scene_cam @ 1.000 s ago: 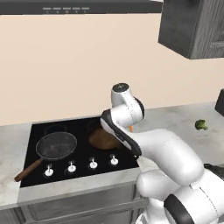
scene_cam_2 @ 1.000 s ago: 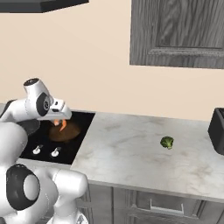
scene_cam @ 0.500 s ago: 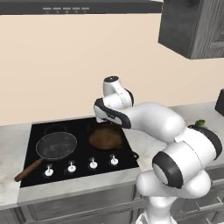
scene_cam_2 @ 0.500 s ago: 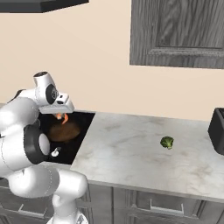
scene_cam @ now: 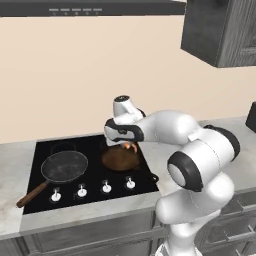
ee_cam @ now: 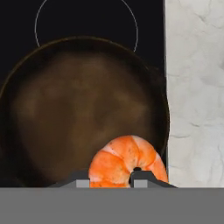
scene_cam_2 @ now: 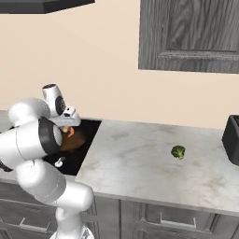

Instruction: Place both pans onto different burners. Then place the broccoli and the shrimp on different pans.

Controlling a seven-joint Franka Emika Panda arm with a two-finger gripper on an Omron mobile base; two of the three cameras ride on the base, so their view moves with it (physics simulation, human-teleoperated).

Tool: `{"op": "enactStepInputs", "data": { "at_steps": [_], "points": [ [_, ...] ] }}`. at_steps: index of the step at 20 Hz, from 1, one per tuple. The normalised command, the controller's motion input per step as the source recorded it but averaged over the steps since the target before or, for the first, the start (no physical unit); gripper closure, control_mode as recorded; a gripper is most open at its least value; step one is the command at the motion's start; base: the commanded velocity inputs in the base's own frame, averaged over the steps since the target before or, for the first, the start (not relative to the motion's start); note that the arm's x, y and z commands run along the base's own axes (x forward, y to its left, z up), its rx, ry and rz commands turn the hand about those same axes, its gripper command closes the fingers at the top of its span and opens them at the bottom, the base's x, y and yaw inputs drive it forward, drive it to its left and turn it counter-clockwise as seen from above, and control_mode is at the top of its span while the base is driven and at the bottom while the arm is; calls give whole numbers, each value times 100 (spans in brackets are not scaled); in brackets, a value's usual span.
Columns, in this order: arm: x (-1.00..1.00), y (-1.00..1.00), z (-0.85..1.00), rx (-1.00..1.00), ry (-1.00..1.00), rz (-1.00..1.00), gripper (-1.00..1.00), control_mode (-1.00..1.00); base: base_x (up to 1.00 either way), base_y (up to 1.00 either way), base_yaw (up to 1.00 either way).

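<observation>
The shrimp (ee_cam: pixel 127 162) is pinched between the closed fingers (ee_cam: pixel 109 178), hanging over the brown pan (ee_cam: pixel 83 109) toward its 5 o'clock rim, ready to drop in. The grey pan (scene_cam: pixel 64 166) sits at 9 o'clock on the cooktop (scene_cam: pixel 45 150). The broccoli (scene_cam_2: pixel 178 151) lies on the bench (scene_cam_2: pixel 154 163), well apart at 3 o'clock.

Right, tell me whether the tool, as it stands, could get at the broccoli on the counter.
Probably not yet: the tool is shut on the shrimp above the brown pan. The broccoli lies alone on bare counter, nothing blocking it.
</observation>
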Motion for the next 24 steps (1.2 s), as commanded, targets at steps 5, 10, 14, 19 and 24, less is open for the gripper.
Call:
{"op": "enactStepInputs", "data": {
  "at_steps": [5, 10, 14, 19, 24],
  "points": [
    [22, 14, -52, 0, 3, 0, 100, -100, 0, 0, 0],
    [13, 1, -35, 1, 1, 3, 100, -100, 0, 0, 0],
    [7, 1, -17, 0, 5, 2, 100, -100, 0, 0, 0],
    [2, 0, -19, 0, 6, 2, 100, -100, 0, 0, 0],
    [0, 0, -28, 0, 1, 2, 100, -100, 0, 0, 0]
  ]
}}
